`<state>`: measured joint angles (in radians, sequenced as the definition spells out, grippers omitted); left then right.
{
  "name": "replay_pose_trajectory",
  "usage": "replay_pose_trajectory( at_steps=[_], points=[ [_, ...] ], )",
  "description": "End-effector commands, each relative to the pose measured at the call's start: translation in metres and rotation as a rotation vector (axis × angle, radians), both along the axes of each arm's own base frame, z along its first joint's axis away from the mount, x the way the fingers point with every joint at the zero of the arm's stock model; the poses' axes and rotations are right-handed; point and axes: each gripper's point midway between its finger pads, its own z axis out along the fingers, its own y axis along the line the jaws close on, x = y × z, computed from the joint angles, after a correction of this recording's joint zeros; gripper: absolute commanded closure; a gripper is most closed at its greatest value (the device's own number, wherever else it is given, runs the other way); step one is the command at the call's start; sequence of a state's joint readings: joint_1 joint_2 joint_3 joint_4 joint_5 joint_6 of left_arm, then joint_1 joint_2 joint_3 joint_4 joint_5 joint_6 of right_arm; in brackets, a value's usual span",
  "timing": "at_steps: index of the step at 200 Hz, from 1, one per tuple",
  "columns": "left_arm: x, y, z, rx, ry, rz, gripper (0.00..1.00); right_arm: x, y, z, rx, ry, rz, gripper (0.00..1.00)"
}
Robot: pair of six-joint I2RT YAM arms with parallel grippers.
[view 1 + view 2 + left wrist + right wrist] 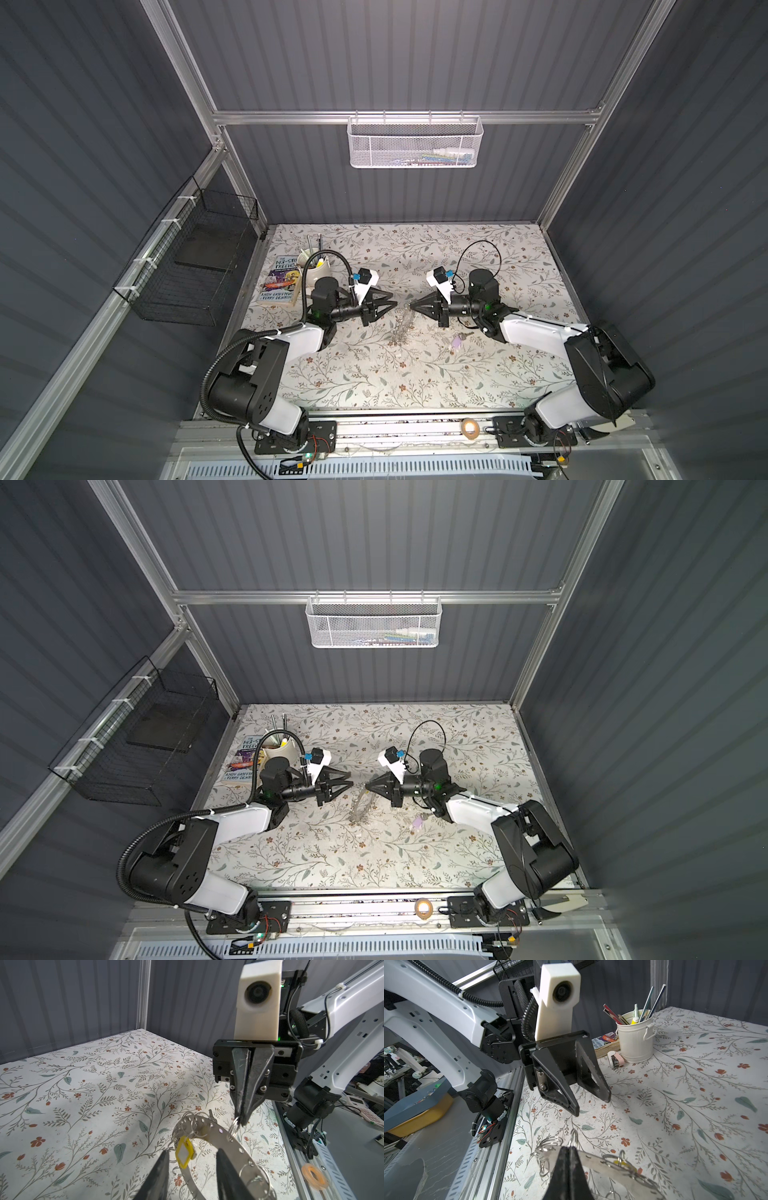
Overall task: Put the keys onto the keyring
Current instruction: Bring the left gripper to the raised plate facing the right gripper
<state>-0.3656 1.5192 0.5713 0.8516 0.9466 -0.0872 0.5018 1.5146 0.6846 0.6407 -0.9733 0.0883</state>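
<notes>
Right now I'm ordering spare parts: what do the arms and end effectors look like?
Both arms: white shells, black joints. The left arm carries a black corrugated hose, the right arm a thin black cable. The left end effector and right end effector have black triangular fingers beneath white camera housings.

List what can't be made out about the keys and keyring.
Key on the yellow tag: left wrist view, hidden behind tag and keyring.
Lilac key: both top views, too small for detail.
Rest of the keyring: right wrist view, cut off by the edge, covered by the right gripper.
</notes>
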Motion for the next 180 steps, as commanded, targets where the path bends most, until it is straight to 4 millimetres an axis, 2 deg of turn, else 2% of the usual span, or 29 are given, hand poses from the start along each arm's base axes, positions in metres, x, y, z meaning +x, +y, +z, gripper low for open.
replay_pose_trajectory(
  at_steps=[1, 56, 138, 170, 180],
  points=[
    [-0.004, -0.007, 0.014, -0.040, -0.034, -0.072, 0.63, -0.007, 0.003, 0.004, 0.027, -0.032, 0.046, 1.00],
    [-0.015, -0.019, 0.009, -0.053, -0.011, -0.147, 0.65, -0.011, 0.004, 0.005, 0.034, -0.034, 0.061, 1.00],
    [-0.024, -0.024, 0.015, -0.080, -0.020, -0.184, 0.66, -0.010, 0.005, 0.004, 0.032, -0.027, 0.063, 1.00],
    [-0.026, -0.022, 0.014, -0.086, -0.037, -0.174, 0.61, -0.010, 0.004, 0.005, 0.032, -0.034, 0.058, 1.00],
    [-0.021, -0.020, 0.015, -0.087, -0.040, -0.135, 0.59, -0.010, 0.004, 0.005, 0.033, -0.037, 0.056, 1.00]
  ],
)
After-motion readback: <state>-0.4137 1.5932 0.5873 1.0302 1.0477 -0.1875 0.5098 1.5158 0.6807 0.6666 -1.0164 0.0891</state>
